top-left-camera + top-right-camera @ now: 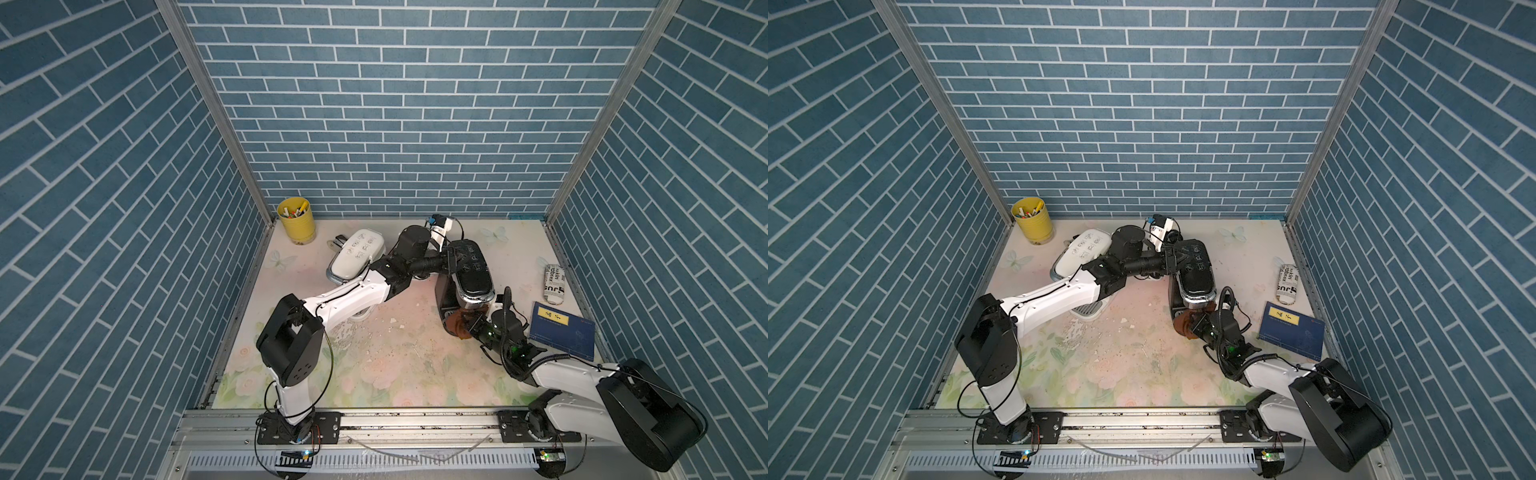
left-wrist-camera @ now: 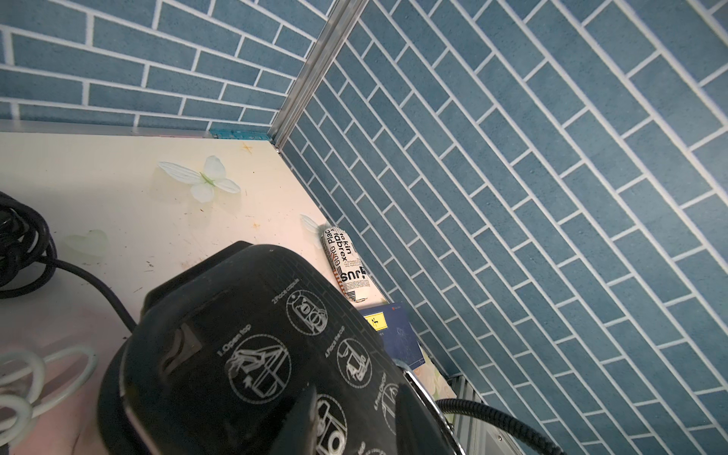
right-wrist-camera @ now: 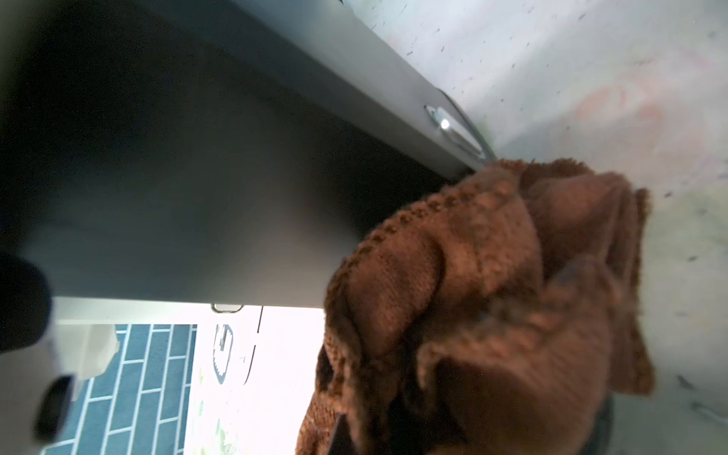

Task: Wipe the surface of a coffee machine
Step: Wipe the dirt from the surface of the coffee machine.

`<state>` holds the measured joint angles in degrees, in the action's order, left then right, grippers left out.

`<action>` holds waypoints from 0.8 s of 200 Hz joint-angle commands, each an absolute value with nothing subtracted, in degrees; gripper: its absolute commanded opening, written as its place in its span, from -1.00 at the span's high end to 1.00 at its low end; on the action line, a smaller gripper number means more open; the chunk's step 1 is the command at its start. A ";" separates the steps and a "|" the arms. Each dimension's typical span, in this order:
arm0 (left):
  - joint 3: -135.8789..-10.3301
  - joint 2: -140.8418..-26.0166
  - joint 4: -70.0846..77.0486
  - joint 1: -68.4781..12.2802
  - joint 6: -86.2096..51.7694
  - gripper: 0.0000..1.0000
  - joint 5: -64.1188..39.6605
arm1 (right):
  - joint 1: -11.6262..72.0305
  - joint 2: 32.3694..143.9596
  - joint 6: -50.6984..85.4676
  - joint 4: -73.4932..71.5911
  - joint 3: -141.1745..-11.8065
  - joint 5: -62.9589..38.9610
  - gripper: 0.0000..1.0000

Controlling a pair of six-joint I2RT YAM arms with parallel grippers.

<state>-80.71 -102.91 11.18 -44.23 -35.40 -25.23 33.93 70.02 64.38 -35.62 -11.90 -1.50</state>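
Brown cloth (image 1: 457, 327), clamped in right fingers (image 1: 478, 324), is touching machine's (image 1: 473, 270) near base; left fingers (image 2: 309, 421), slightly parted, are resting atop.

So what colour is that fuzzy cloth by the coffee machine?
The cloth is rusty brown; the right wrist view shows it best.

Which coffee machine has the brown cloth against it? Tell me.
The black coffee machine: the brown cloth lies against its lower front. The white coffee machine has no cloth near.
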 commanded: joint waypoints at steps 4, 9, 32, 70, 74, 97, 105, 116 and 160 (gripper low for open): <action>-78.41 -106.35 2.55 -44.66 -35.77 0.30 -25.93 | 34.41 71.83 68.71 -39.30 -11.20 -4.45 1.00; -78.36 -106.28 2.52 -44.75 -35.75 0.30 -25.93 | 34.45 72.19 68.88 -39.54 -11.39 -4.65 1.00; -78.40 -106.48 2.52 -44.73 -35.81 0.30 -25.97 | 34.53 73.75 69.87 -41.91 -11.23 -4.68 1.00; -78.60 -106.60 2.40 -44.68 -35.84 0.30 -25.87 | 34.49 74.53 70.25 -42.81 -10.42 -4.44 1.00; -78.58 -106.57 2.40 -44.65 -35.84 0.30 -25.84 | 34.48 74.54 70.23 -42.85 -10.46 -4.40 1.00; -78.73 -106.59 2.29 -44.71 -35.86 0.30 -25.93 | 34.50 75.08 70.27 -43.12 -11.40 -4.66 1.00; -78.79 -106.67 2.21 -44.61 -35.71 0.30 -25.95 | 34.52 75.55 70.25 -43.61 -11.84 -6.57 1.00; -78.92 -106.77 2.22 -44.65 -35.77 0.30 -25.93 | 34.50 76.24 70.58 -44.64 -12.00 -6.85 1.00; -78.93 -106.90 2.29 -44.65 -35.85 0.30 -25.84 | 34.53 80.39 72.27 -49.57 -11.74 -7.37 1.00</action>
<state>-80.75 -103.13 11.46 -44.23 -35.40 -25.36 34.13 77.87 69.06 -45.82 -11.81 -5.37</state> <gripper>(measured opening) 0.350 0.078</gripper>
